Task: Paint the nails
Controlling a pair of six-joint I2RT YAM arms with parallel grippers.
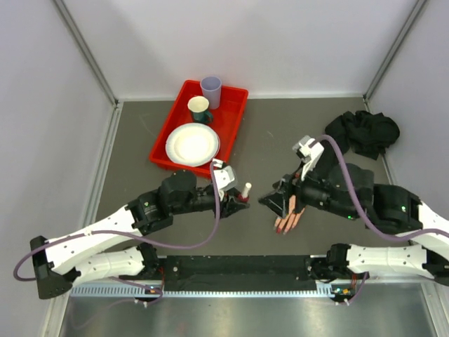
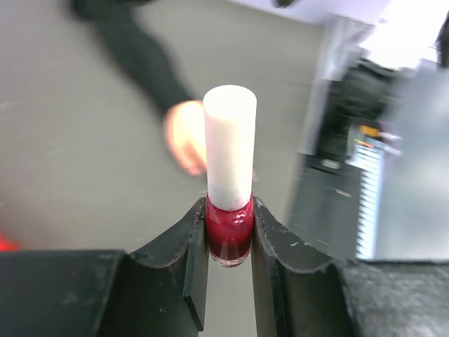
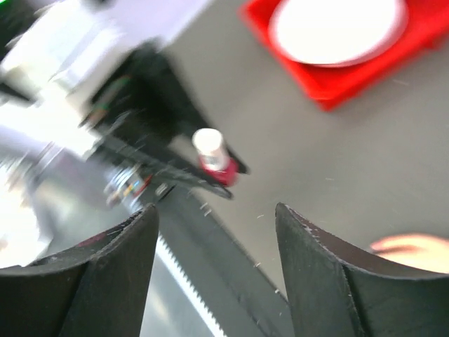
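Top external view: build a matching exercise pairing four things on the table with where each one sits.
Things:
1 polish bottle
2 white plate
3 black cloth
4 mannequin hand

Places:
A in the red tray
B far right corner of the table
C clamped in the left gripper
D flat on the table beside the right gripper

Pairs: 1-C, 2-A, 3-B, 4-D.

A robotics lab — white-panelled booth (image 1: 245, 42) enclosing the table (image 1: 280, 140).
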